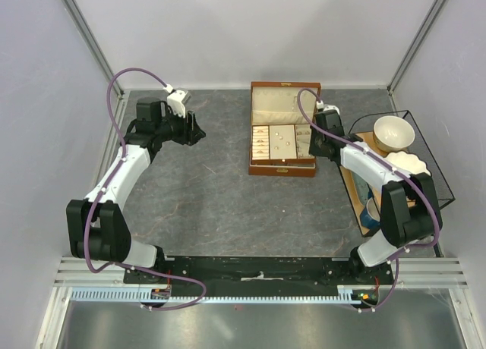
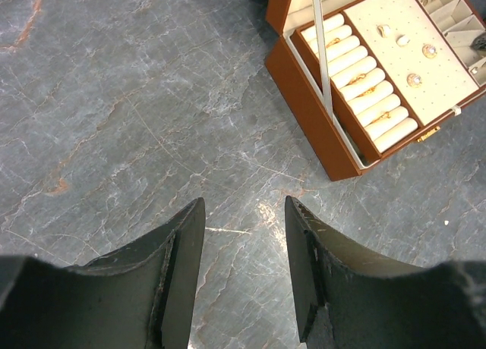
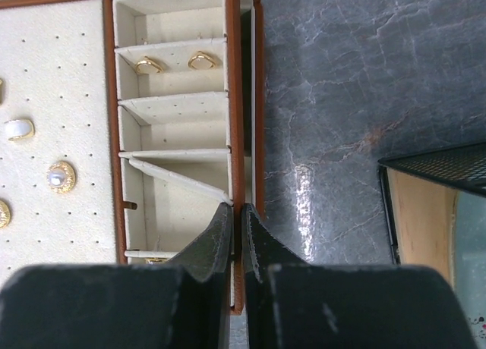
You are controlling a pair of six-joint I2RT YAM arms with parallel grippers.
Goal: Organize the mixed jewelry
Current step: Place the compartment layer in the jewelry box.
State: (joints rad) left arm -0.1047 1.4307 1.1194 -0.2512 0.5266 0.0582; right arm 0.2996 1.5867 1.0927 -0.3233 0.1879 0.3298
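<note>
Plainly, the mixed jewelry (image 3: 61, 176) lies inside the open brown box (image 1: 282, 169), which stands on the tabletop (image 2: 114, 99) toward its far right. Studs rest on the perforated cream pad, rings sit tucked between the rolled slots, and two gold rings (image 3: 203, 59) lie loose in one narrow side compartment.

Every piece looks light, hard and smooth, so I judge it will slip easily. The fingers are far broader than any ring. A ring is best pinched across its band, a stud by its rim, keeping off the pale faces, which may scratch.

The right hand (image 3: 237, 235) is clenched, fingers closed on the right wall of the box's inner tray. Only that thin brown wall shows between them, though a tiny piece there could not be made out. The left hand (image 2: 243, 265) is released, fingers spread above bare tabletop, well apart from the box.

The tabletop is flat, grey and veined, with a sheen, so a dropped piece would likely skid and hide among the veins. Pale walls close three sides. A black wire basket (image 3: 437, 165) holding a bowl (image 1: 393, 133) crowds the right arm.
</note>
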